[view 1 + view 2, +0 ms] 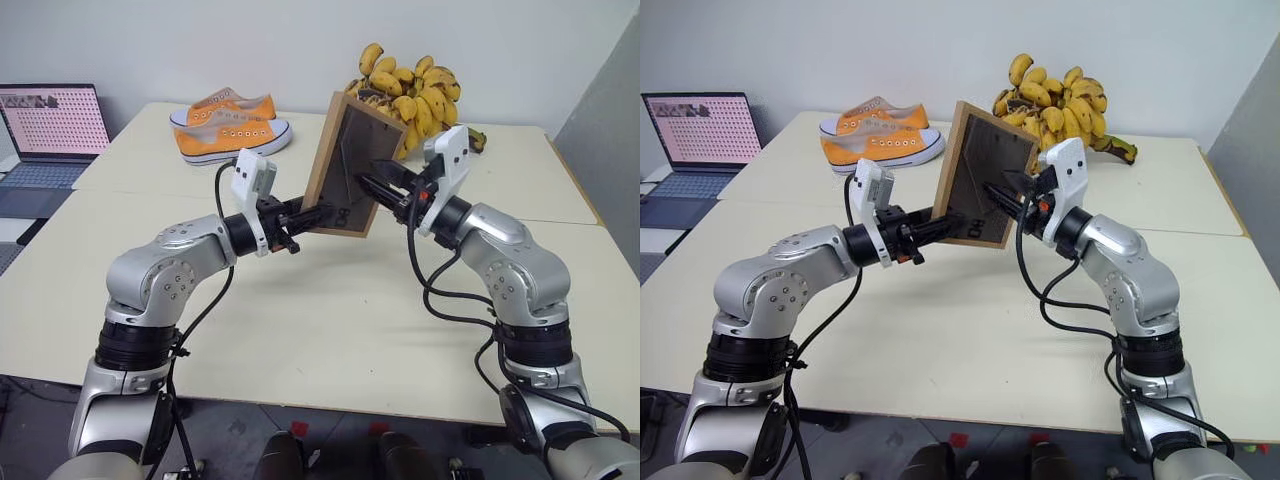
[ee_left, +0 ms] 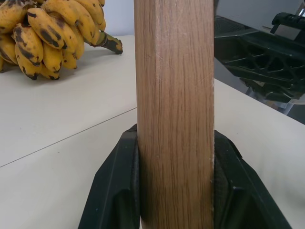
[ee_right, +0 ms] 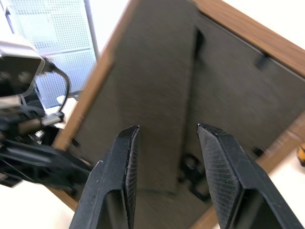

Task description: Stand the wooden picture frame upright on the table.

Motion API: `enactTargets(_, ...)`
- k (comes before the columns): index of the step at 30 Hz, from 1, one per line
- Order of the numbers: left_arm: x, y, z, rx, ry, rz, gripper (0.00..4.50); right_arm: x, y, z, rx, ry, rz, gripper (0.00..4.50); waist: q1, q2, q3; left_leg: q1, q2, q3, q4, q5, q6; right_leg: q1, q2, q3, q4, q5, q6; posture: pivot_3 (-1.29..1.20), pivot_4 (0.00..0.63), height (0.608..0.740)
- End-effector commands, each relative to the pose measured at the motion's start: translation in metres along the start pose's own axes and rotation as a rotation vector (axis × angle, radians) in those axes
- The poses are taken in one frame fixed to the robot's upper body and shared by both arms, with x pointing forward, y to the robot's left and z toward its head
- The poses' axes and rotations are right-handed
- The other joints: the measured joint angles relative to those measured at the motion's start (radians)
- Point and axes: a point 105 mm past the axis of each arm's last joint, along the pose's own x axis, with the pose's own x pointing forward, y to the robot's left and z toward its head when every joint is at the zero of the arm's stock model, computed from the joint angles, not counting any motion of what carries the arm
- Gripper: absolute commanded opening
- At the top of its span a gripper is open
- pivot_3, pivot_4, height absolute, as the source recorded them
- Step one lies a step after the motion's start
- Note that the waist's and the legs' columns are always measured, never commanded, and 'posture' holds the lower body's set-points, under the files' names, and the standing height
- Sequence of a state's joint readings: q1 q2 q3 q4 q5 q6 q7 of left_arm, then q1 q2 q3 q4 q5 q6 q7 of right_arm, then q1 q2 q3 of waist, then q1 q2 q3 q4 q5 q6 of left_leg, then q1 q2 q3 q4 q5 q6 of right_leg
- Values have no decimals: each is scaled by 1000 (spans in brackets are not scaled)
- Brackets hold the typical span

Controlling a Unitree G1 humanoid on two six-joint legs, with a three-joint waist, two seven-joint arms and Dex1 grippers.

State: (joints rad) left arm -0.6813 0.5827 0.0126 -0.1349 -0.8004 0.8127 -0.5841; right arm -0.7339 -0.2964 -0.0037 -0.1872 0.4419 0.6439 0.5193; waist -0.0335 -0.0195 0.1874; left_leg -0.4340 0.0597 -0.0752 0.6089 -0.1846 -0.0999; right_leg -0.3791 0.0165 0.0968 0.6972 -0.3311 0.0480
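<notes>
— Holding the frame (image 1: 347,165) up off the table (image 1: 330,310), tilted, this side of the bananas (image 1: 415,88)?
— Yes. The left gripper (image 1: 318,216) reaches in level and pinches its left edge. The right gripper (image 1: 368,183) points at the dark back, fingers (image 3: 121,162) parted, gripping nothing.

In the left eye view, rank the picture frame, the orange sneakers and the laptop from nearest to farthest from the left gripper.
1. Wooden picture frame: clamped by its edge in the left gripper, above the table.
2. Orange sneakers: beyond the gripper, at the table's far left.
3. Laptop: far left, off the table.
</notes>
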Motion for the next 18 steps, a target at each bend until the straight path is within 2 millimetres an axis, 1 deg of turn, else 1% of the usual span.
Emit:
enactTargets(1, 0, -19, 29, 81, -89, -82, 1276, -1, -1, 7, -41, -22, -1, 2021, 0, 0, 0, 0, 0, 0, 0, 0, 0, 0, 0, 0, 0, 0, 0, 0, 150, 740)
enactTargets(7, 4, -16, 26, 79, -85, -79, 1276, 8, 17, 19, -9, -71, 36, 2021, 0, 0, 0, 0, 0, 0, 0, 0, 0, 0, 0, 0, 0, 0, 0, 0, 150, 740)
enactTargets(11, 9, 0, 17, 57, -64, -40, 1276, 11, 31, 33, 24, -119, 56, 2021, 0, 0, 0, 0, 0, 0, 0, 0, 0, -1, 0, 0, 1, 0, 0, 0, 150, 740)
enactTargets(15, 12, 19, 10, 46, -44, 13, 1276, 8, 32, 34, 37, -120, 42, 2021, 1, 0, 0, 0, 0, 0, 0, 0, 0, 0, 0, 0, 1, 0, 0, 0, 150, 740)
enactTargets(18, 12, 29, 13, 42, -49, 36, 1276, 2, 29, 28, 43, -101, 18, 2021, 1, 0, 0, 0, 0, 0, 0, 0, 0, 0, 0, 0, 1, 0, 0, 0, 150, 740)
